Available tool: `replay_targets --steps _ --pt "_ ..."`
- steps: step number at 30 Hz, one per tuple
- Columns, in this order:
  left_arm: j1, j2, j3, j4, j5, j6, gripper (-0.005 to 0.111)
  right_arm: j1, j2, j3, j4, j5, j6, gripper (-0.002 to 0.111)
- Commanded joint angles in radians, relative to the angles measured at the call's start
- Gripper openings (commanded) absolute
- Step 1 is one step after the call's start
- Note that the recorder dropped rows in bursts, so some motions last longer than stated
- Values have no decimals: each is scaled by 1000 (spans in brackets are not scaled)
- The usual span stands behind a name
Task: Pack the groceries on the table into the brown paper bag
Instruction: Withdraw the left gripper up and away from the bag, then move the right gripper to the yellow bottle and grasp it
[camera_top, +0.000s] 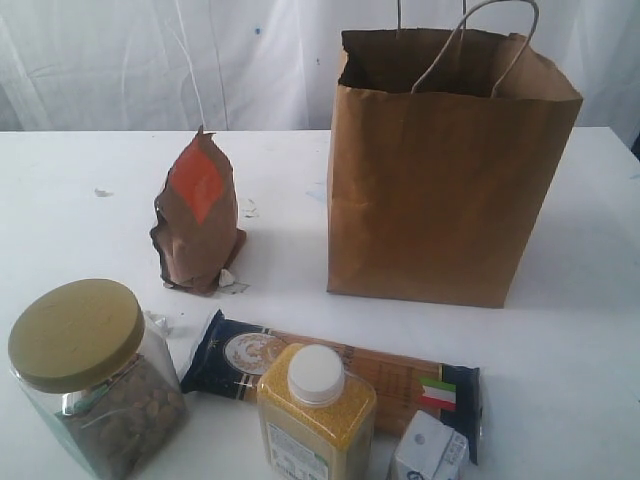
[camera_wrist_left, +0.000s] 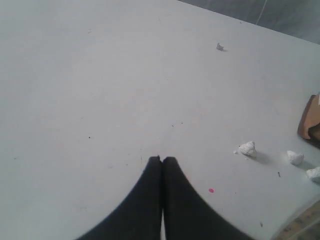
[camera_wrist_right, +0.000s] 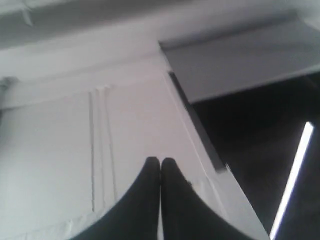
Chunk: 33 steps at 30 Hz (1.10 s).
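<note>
Black fingers of the left gripper press together, holding nothing, over the white desk. The right gripper is pinched closed likewise, empty. The tall kraft-brown paper bag stands open at three o'clock from the brown orange-labelled pouch.

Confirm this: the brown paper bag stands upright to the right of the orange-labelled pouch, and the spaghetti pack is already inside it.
Not quite. The spaghetti pack is not inside the brown paper bag; the exterior view shows it lying flat on the table in front of the bag. The bag does stand upright, right of the orange-labelled pouch.
</note>
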Motion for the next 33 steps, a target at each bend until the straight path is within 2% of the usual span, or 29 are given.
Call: replay_targets --steps 1,3,5,9,10,14,19,22,27,30,33 --pt "-4 -6 4 -3 -6 -5 0 -5 0 -119 -317 -8 -219 0" --pt "-4 -6 4 -3 -6 -5 0 -5 0 -173 -458 173 -308 0" --pt "-4 -6 4 -3 -6 -5 0 -5 0 -221 -567 471 -302 0" --pt "-4 -6 4 -3 -6 -3 0 -5 84 -260 -492 1038 -223 0" --pt "-4 -6 4 -3 -6 -3 0 -5 127 -265 -446 1127 -204 0" --pt "-4 -6 4 -3 -6 -3 0 -5 304 -271 -273 1267 -58 0" --pt "-4 -6 4 -3 -6 -3 0 -2 541 -309 -88 1362 -78 0" --pt "-4 -6 4 -3 -6 -3 0 34 639 -405 60 1516 -334 0" --pt "-4 -6 4 -3 -6 -3 0 124 753 -556 499 1888 -1131 0" --pt "-4 -6 4 -3 -6 -3 0 172 844 -578 715 2112 -1357 0" --pt "-4 -6 4 -3 -6 -3 0 210 951 -580 749 2251 -1405 0"
